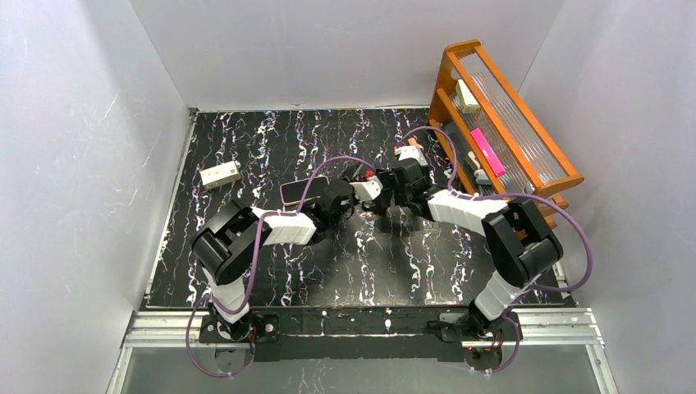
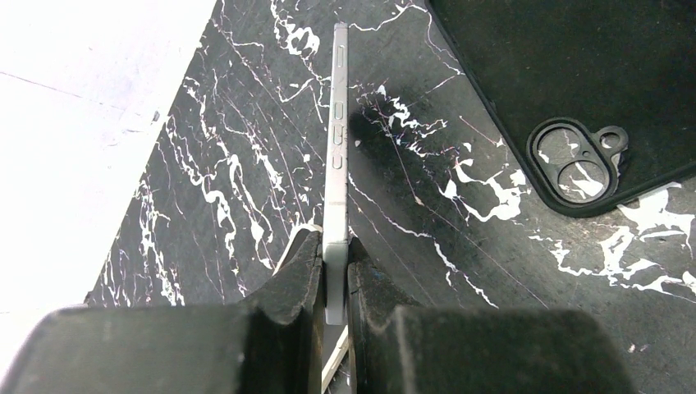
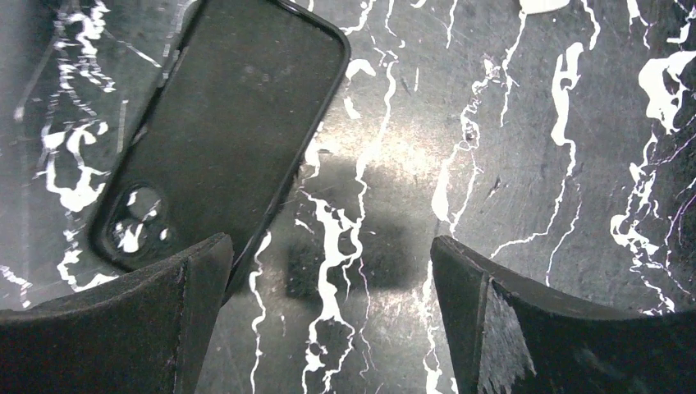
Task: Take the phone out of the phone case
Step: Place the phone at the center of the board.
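The left pincer [image 2: 335, 277] is clamped on one end of the phone [image 2: 336, 156], which stands edge-on up the middle of the left wrist view, free of the phone case [image 2: 566, 66] lying flat on the table [image 2: 427, 271] at upper right. The right pincer [image 3: 328, 271] hangs with its fingers wide apart, the case at upper left of its view. The grip is narrow and near one end, so the phone could pivot or slip out if swung. The held end shows between the fingers, and whether the far end touches the table is unclear
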Tool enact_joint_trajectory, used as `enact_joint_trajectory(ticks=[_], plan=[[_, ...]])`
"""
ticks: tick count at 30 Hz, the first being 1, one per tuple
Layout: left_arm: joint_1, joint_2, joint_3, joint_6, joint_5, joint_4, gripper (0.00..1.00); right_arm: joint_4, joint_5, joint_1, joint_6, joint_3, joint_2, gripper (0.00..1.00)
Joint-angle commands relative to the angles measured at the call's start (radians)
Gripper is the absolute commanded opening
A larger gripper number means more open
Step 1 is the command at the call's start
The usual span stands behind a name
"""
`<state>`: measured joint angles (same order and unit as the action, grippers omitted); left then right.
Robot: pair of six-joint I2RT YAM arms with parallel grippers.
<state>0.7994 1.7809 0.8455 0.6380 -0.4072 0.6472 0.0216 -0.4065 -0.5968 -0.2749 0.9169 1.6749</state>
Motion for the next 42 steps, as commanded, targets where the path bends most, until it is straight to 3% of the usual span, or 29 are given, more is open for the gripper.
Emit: enact_joint_trajectory(ticks=[1, 10, 19, 26, 33, 42], plan=[[0.010, -0.020, -0.007, 0.015, -0.003, 0.077, 0.00, 0.017, 0.073, 0.005, 0.025, -0.030, -0.101, 0.99], [0.028, 0.044, -0.054, 0.085, -0.096, 0.138, 0.01, 0.085, 0.062, 0.012, -0.100, -0.154, -0.246, 0.99], [0.058, 0.056, -0.102, 0.110, -0.072, 0.168, 0.12, 0.190, 0.063, 0.030, -0.162, -0.276, -0.319, 0.99], [0.061, 0.061, -0.113, 0.074, -0.071, 0.175, 0.34, 0.205, 0.083, 0.035, -0.174, -0.305, -0.340, 0.99], [0.062, 0.043, -0.126, 0.016, -0.046, 0.175, 0.49, 0.216, 0.105, 0.038, -0.187, -0.322, -0.357, 0.99], [0.057, -0.066, -0.171, -0.135, -0.058, 0.161, 0.74, 0.215, 0.133, 0.039, -0.193, -0.323, -0.371, 0.99]])
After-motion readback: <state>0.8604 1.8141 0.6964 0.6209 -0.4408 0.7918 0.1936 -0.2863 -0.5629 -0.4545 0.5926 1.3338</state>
